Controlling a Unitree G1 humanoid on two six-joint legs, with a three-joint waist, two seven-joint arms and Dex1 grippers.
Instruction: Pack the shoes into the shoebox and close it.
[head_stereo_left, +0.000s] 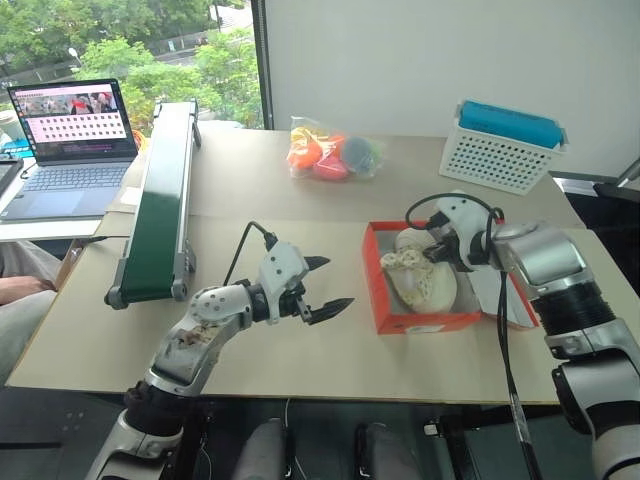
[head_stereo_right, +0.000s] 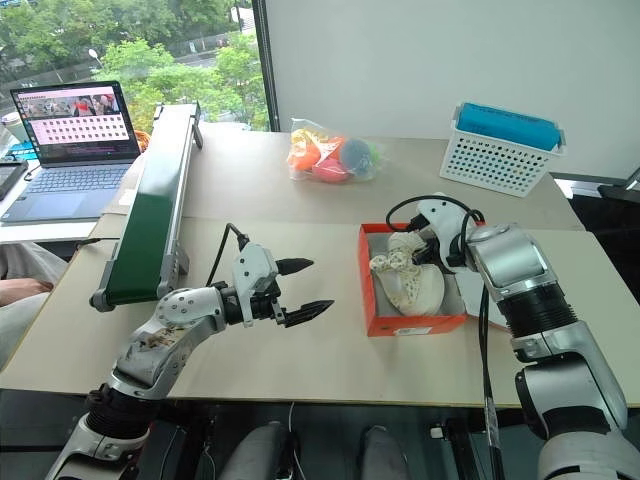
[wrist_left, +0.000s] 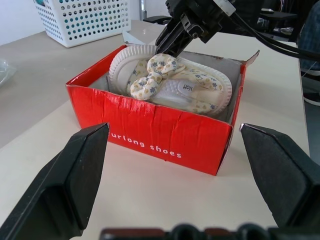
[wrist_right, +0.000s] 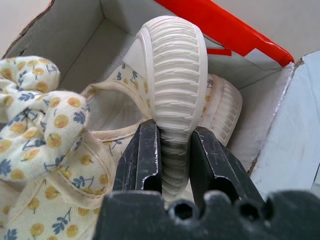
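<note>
The orange-red shoebox (head_stereo_left: 425, 322) stands open on the table's right half, its lid (head_stereo_left: 503, 292) folded out to the right. Both cream shoes (head_stereo_left: 425, 282) are inside it. One shoe (wrist_left: 192, 90) lies flat, showing a floral bow. The other shoe (wrist_right: 172, 65) stands on edge at the back of the box, ribbed sole outward. My right gripper (wrist_right: 172, 137) reaches down into the box and is shut on that sole's rim. Left of the box, my left gripper (head_stereo_left: 322, 288) hovers above the table, open and empty, pointing at the box's left wall.
A green conveyor belt (head_stereo_left: 165, 190) runs along the table's left side, with a laptop (head_stereo_left: 70, 140) on a desk beyond it. A clear bag of orange and blue toys (head_stereo_left: 330, 155) and a white basket with a teal top (head_stereo_left: 505, 145) sit at the back.
</note>
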